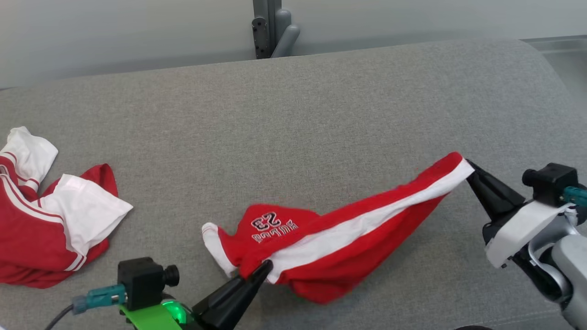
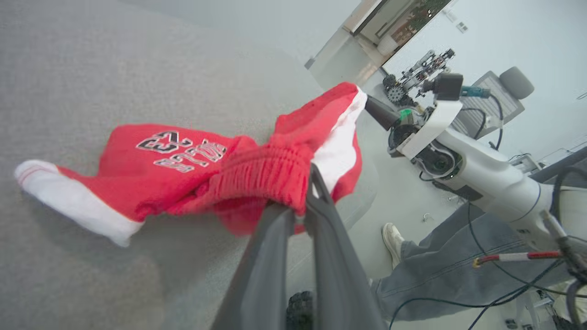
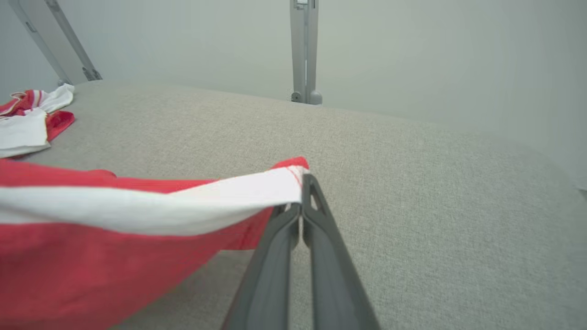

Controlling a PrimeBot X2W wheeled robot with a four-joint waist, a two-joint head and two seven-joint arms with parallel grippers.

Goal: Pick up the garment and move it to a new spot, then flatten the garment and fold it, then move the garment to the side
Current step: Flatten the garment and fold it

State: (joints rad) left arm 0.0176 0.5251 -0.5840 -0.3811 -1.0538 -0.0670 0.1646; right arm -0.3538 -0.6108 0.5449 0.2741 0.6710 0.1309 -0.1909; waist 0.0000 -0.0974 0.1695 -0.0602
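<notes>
Grey cushioned surface (image 1: 321, 119) spans the head view. Red shorts (image 1: 348, 243), with a white side stripe and a "23" print, are at the lower centre of it, strung between the two claws. The stripe runs up to the right. The printed leg with its white cuff rests on the cushion at the left end. The middle sags; can't tell if it touches the cushion.

Second red-and-white garment (image 1: 50, 224) lies crumpled at the surface's far left edge, well apart from the shorts and both claws.

Left gripper (image 1: 265, 268): jaws pinched narrow on the shorts. The left wrist view shows the gathered elastic waistband bunched around the fingertips, so it is holding the waistband end.

Right gripper (image 1: 469, 166): jaws pressed together on the far corner, where the white stripe ends. The right wrist view shows that corner clamped at the tips and the cloth raised off the cushion there.

Left wrist view adds the right arm's pale forearm (image 2: 481, 169) beyond the shorts. It also adds a person's leg in grey-blue jeans (image 2: 440, 270) and a pale shoe (image 2: 393, 238) on the floor past the cushion edge, plus an office chair (image 2: 504, 91) further back.

Right wrist view adds a grey upright post (image 3: 303, 50) behind the surface.
</notes>
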